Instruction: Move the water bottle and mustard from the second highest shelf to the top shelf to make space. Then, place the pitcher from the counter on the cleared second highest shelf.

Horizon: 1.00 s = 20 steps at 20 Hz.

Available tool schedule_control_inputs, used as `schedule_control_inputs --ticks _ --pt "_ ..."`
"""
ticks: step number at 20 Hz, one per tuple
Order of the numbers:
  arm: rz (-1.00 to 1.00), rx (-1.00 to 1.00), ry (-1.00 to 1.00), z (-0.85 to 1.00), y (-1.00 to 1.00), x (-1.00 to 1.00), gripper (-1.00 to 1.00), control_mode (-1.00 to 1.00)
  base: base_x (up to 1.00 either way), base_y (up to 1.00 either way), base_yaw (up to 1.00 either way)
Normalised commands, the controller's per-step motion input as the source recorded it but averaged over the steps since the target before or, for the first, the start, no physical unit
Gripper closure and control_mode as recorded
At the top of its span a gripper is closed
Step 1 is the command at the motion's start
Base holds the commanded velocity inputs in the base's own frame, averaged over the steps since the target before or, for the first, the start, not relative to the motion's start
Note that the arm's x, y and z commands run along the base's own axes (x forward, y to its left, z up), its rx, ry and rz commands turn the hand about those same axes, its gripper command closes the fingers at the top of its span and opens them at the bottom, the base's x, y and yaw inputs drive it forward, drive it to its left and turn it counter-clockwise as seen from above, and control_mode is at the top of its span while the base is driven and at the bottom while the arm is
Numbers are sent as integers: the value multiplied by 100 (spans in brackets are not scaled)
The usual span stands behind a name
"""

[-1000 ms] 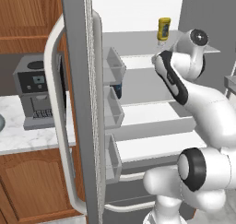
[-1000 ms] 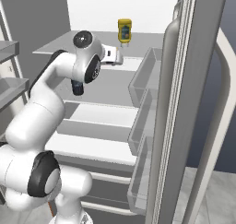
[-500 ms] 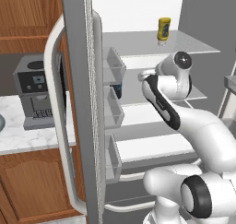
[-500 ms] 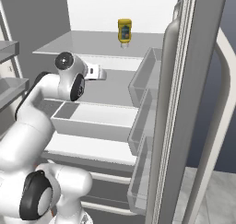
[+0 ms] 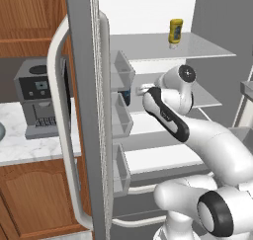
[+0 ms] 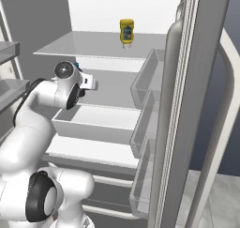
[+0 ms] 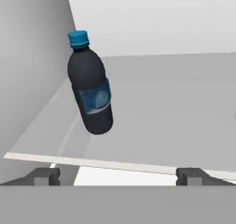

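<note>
The mustard stands on the top shelf, upper centre. The water bottle, upper left in the hand view, waits on the second highest shelf. The gripper faces it, jaws fully spread and empty, probably lining up to grasp.

Over the last second I have lowered my arm from the level of the top shelf, where the mustard stands, down to the second highest shelf. My hand has swung away from the mustard and now points into the fridge at that lower shelf, with my gripper facing the water bottle standing there.
</note>
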Motion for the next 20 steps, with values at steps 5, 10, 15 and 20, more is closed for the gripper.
schedule_control_inputs --ticks 5,10,15,20 --pt "12 5 9 -1 34 7 -100 -100 0 0 0" --pt "11 1 1 -7 16 16 -100 -100 0 0 0" --pt "7 0 -1 -26 2 13 -100 -100 0 0 0" --pt "4 0 -2 -28 0 18 -100 -100 0 0 0"
